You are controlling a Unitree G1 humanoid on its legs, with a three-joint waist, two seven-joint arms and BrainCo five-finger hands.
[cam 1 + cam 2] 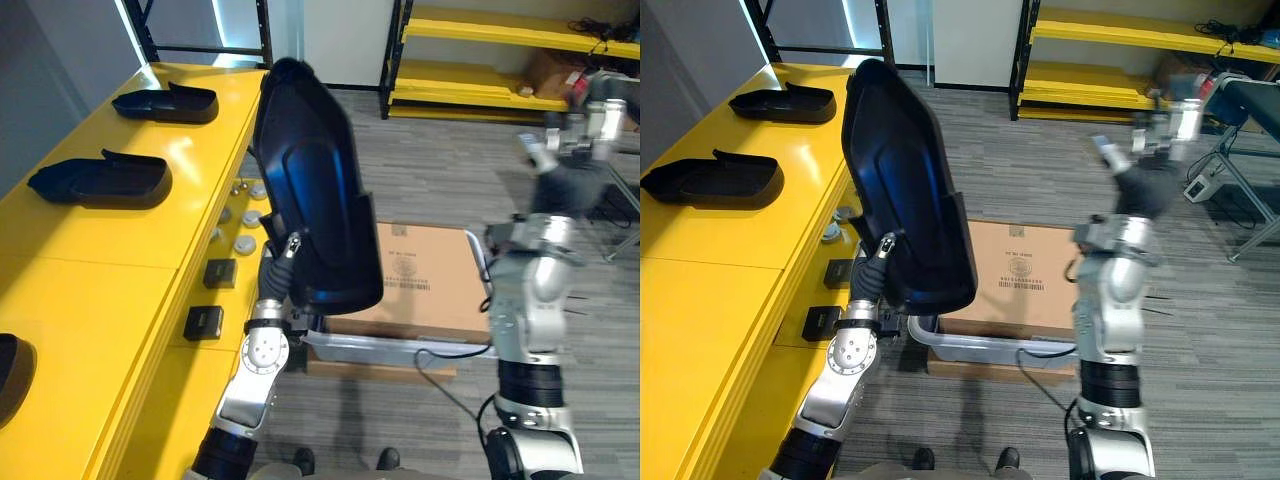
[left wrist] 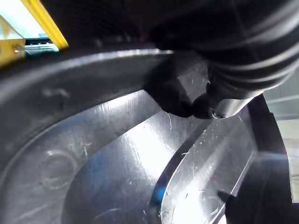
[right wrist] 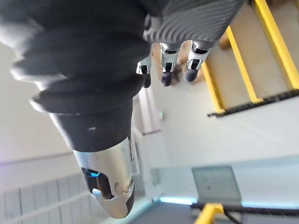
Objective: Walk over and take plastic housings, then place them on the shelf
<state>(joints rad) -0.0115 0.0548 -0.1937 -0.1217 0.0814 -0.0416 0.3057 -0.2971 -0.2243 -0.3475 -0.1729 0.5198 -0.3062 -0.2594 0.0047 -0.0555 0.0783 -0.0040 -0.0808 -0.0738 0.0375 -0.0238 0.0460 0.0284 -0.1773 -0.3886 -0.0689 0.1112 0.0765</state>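
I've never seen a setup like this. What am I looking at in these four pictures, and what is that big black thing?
This is a two-legged humanoid robot. The two wide pictures come from cameras in its head, looking down; the two close ones come from cameras on its wrists. Its left hand grips a large black plastic housing, held upright. The right hand is raised, open and empty. On the yellow shelf at its left lie three housings. A cardboard box sits in a grey plastic tub.

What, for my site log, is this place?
Probably a factory storeroom or workshop: black plastic housings lie on a long yellow shelf, yellow racking stands behind, and a cardboard box sits in a grey plastic tub.
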